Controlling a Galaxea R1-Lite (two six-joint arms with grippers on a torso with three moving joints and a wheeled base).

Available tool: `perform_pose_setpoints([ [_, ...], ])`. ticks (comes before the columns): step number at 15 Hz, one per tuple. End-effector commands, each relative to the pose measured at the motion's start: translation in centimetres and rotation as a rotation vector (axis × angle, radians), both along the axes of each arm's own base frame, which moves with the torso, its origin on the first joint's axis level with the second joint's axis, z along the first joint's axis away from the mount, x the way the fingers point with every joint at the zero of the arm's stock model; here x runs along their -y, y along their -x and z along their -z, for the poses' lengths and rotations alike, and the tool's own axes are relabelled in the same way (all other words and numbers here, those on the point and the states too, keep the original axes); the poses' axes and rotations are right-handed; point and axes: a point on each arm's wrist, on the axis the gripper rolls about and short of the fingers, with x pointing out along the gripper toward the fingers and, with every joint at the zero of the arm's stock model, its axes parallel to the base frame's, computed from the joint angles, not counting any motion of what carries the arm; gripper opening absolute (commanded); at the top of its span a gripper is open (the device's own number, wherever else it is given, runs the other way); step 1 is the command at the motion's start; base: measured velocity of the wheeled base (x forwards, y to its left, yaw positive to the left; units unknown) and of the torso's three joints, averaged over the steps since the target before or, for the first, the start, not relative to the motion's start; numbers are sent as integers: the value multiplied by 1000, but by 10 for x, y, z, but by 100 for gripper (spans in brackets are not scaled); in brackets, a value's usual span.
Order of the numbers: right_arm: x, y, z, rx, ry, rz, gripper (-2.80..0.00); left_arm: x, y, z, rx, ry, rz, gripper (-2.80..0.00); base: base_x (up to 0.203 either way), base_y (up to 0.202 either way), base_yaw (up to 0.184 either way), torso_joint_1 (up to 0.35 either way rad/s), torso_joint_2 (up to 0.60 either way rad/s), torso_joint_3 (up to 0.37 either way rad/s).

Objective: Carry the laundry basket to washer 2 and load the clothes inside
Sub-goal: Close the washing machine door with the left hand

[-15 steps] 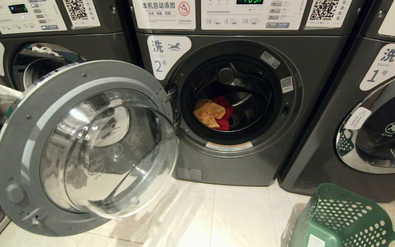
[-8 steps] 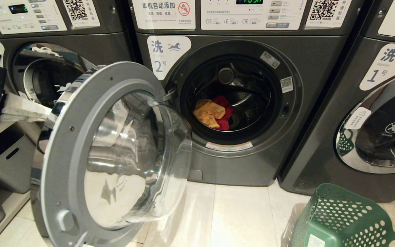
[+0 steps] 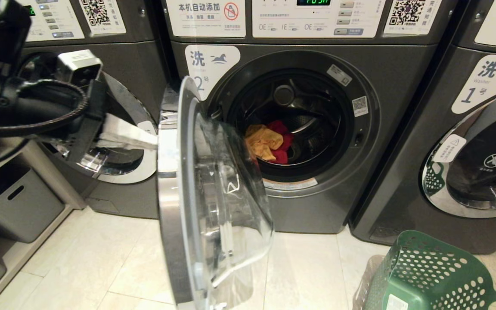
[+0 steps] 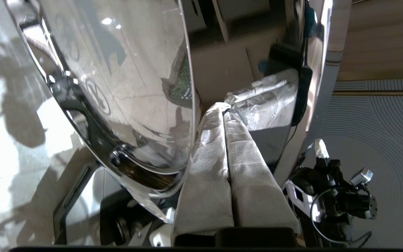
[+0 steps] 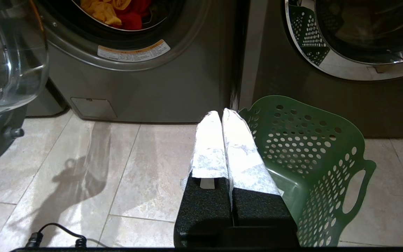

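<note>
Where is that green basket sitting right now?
The laundry basket stands on the floor tiles at the head view's lower right, in front of the gap between washer 2 and the washer labelled 1.

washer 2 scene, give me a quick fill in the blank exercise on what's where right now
1. The yellow and red clothes lie inside the drum of the washer labelled ____.
2. The laundry basket stands on the floor and its colour is ____.
3. The left gripper, fingers shut, has its tips against the outer side of washer 2's ____.
4. The right gripper hangs beside the basket with its fingers ____.

Missing words: 2; green; door; shut
</note>
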Motion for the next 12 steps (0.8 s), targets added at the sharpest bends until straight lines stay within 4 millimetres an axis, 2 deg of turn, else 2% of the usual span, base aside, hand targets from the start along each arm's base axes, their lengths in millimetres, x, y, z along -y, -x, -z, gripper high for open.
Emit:
perform_pose_setpoints([
  [1, 0, 0, 0, -1, 1, 1, -280, 59, -32, 27, 16, -54, 38, -280, 0, 0, 0, 0, 0, 0],
  [4, 0, 0, 0, -1, 4, 1, -280, 137, -63, 56, 200, -103, -80, -280, 0, 0, 0, 0, 0, 0],
  [5, 0, 0, 0, -2, 2, 1, -280, 153, -65, 59, 269, -111, -150, -280, 0, 0, 0, 0, 0, 0],
  [6, 0, 0, 0, -2, 1, 1, -280, 160, -65, 59, 315, -121, -221, -280, 0, 0, 0, 0, 0, 0],
  [7, 0, 0, 0, -2, 14, -1, -280, 158, -61, 52, 342, -118, -262, -280, 0, 0, 0, 0, 0, 0],
  [9, -1, 1, -2, -10, 105, -39, -280, 138, -39, 20, 409, -79, -301, -280, 0, 0, 0, 0, 0, 0],
  [11, -2, 3, -13, -11, 125, -78, -280, 104, -10, -15, 488, -83, -365, -280, 0, 0, 0, 0, 0, 0],
  [12, -2, 3, -25, -27, 123, -103, -280, 80, 6, -30, 522, -108, -426, -280, 0, 0, 0, 0, 0, 0],
])
